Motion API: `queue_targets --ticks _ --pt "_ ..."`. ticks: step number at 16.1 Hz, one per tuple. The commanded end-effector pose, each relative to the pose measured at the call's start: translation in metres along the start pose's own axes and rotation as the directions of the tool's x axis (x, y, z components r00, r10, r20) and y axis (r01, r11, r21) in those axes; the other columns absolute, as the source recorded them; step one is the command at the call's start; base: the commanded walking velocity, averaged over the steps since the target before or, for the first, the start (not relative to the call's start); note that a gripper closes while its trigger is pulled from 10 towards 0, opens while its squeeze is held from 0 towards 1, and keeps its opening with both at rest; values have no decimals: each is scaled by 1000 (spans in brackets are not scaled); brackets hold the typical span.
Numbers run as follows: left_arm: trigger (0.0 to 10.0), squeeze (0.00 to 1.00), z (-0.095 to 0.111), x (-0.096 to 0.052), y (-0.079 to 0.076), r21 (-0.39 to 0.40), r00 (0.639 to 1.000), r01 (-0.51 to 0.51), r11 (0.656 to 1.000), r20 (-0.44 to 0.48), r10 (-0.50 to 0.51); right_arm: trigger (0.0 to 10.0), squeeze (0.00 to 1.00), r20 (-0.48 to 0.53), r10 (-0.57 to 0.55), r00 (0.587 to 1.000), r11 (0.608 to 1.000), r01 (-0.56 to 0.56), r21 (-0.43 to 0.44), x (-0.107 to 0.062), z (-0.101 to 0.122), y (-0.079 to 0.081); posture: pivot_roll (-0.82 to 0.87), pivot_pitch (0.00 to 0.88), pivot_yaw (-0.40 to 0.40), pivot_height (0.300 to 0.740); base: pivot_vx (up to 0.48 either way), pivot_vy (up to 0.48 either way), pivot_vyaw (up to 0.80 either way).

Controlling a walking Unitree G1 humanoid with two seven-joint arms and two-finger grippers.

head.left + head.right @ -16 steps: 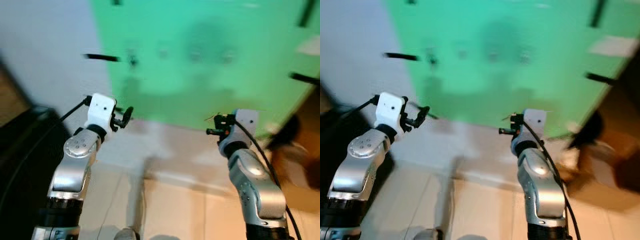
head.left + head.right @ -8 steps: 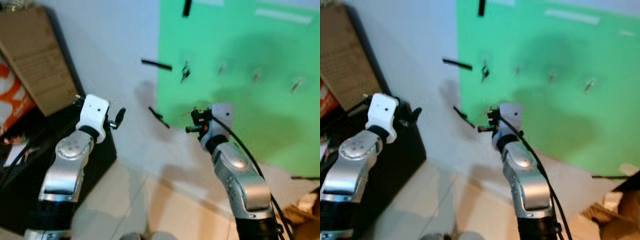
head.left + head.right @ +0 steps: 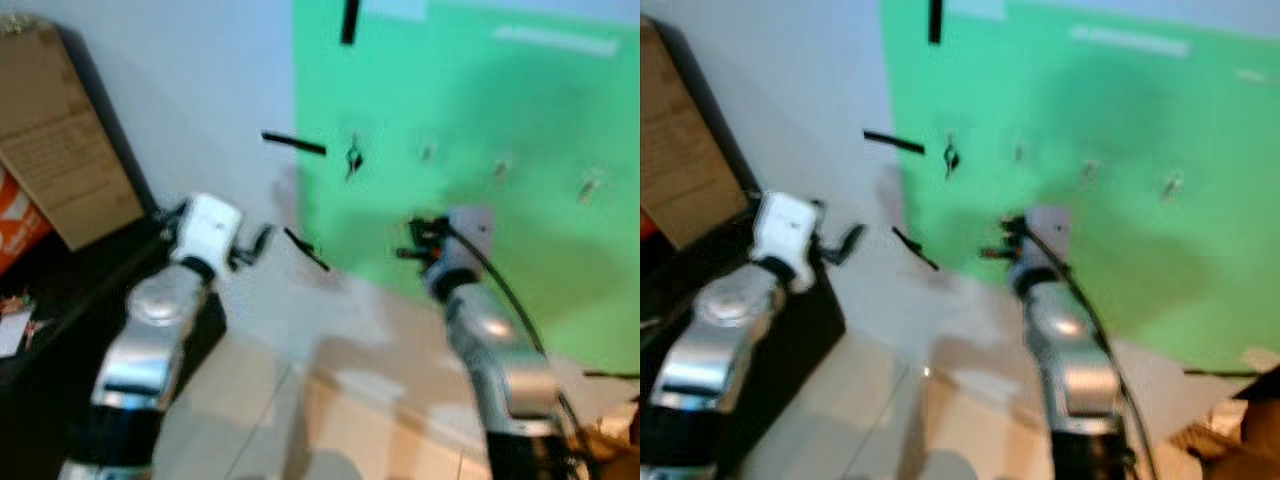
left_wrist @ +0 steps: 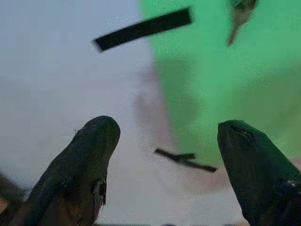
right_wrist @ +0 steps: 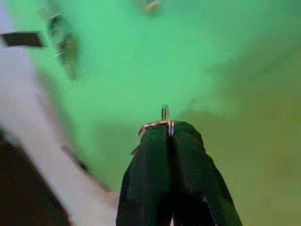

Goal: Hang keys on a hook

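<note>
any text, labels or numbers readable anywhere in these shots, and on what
None can be read.
Cardboard box: lines of dark print on its face, too blurred to read.
Orange-and-white package: white markings, not legible.
Green board: pale strips near its top, no legible text.

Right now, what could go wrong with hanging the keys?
The right gripper pinches only a thin key ring at its fingertips, so it could slip out. The hooks on the green board look tiny and blurry, so the ring might miss. One hook already seems to hold something.
</note>
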State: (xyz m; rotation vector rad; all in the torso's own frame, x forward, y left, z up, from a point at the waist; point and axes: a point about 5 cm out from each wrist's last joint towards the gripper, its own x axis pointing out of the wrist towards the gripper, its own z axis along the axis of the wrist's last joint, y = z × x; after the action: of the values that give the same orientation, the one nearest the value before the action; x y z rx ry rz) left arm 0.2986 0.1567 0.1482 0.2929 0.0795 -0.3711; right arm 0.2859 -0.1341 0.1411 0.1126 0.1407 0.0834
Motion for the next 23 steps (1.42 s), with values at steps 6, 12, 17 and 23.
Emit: queue_targets --ticks 6,12,17,23 --pt "10000 0 12 -4 -11 21 974 223 975 29 -223 10000 0 73 96 993 992 -101 70 3 18 11 -10 0 -4 740 0 0 0" --pt "10000 0 27 -11 -22 -25 901 428 903 87 -425 10000 0 110 112 988 983 -126 135 19 34 11 4 0 -18 740 0 0 0" --pt "10000 0 29 -12 -23 -37 885 459 888 105 -453 10000 0 144 129 981 973 -154 174 32 50 10 5 0 -25 740 0 0 0" --pt "10000 0 33 -14 -28 -37 869 488 872 116 -481 10000 0 167 80 983 962 -120 244 43 57 4 7 0 -27 740 0 0 0"
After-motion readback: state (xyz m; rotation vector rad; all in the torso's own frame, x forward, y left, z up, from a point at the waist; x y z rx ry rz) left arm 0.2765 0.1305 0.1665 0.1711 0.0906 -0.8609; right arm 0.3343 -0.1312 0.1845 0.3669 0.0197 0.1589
